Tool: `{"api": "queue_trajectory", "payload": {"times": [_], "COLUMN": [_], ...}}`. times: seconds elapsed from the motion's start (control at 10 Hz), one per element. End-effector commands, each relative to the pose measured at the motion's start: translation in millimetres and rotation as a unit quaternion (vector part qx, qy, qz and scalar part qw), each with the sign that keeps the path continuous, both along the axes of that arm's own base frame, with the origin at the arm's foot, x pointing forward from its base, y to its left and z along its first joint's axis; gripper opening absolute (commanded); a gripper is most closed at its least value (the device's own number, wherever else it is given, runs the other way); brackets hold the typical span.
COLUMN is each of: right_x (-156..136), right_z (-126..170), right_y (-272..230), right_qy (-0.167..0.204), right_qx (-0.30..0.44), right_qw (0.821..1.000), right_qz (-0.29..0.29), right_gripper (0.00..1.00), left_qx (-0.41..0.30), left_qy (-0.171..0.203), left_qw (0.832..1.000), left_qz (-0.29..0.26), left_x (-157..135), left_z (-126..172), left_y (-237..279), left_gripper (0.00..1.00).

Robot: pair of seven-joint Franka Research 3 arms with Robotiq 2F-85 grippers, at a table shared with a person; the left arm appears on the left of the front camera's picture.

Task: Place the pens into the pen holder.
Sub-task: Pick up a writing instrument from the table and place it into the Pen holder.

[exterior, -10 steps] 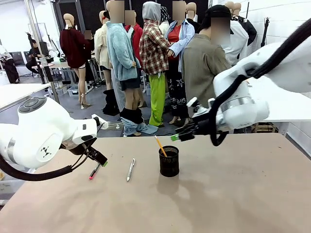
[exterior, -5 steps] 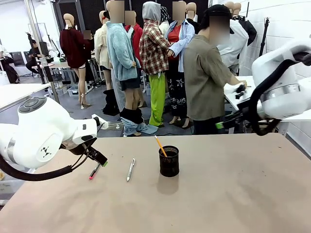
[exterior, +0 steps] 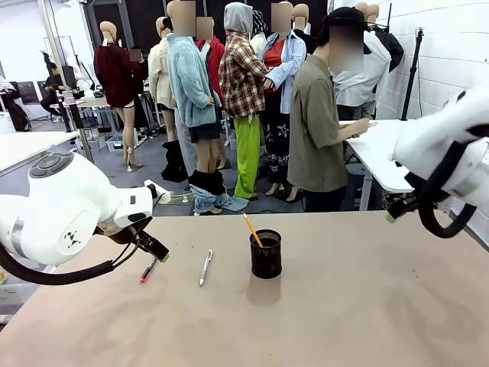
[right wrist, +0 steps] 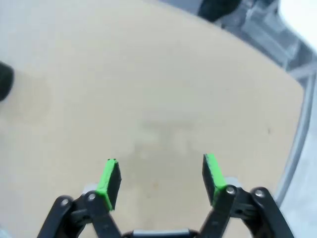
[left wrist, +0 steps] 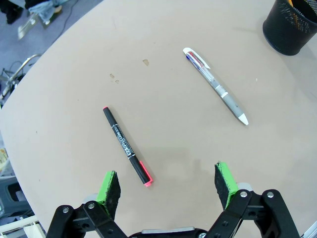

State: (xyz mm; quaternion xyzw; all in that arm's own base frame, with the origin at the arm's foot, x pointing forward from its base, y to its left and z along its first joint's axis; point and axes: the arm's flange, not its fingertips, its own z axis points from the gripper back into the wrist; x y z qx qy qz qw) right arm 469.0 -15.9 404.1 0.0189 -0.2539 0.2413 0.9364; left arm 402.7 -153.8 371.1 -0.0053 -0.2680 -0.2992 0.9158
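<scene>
Front view: one holder contains one orange pen; one dark pen and one silver pen lie on the table to its left; left gripper and right gripper gape empty.

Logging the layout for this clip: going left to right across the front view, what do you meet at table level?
dark pen with pink end → silver-white pen → pen holder → right gripper
</scene>
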Motion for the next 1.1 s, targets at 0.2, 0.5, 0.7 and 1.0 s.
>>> {"api": "queue_trajectory", "payload": {"times": [0.2,0.5,0.7,1.0], "right_x": [14,-5,-5,-5], "right_z": [63,31,31,31], "right_y": [23,-5,-5,-5], "right_qy": [0.099,0.078,0.078,0.078], "right_qx": [-0.012,-0.046,-0.046,-0.046], "right_qw": [0.995,0.995,0.995,0.995], "right_qz": [-0.025,-0.044,-0.044,-0.044], "right_gripper": [0.82,0.82,0.82,0.82], "left_qx": [0.0,-0.016,-0.034,-0.01], "left_qy": [0.0,0.123,0.152,0.211], "left_qw": [1.0,0.992,0.986,0.972], "left_qz": [0.0,0.034,0.065,0.105], "left_x": [0,53,80,108], "left_z": [0,6,3,-22], "left_y": [0,8,16,23], "left_gripper": [1.0,1.0,1.0,1.0]}}
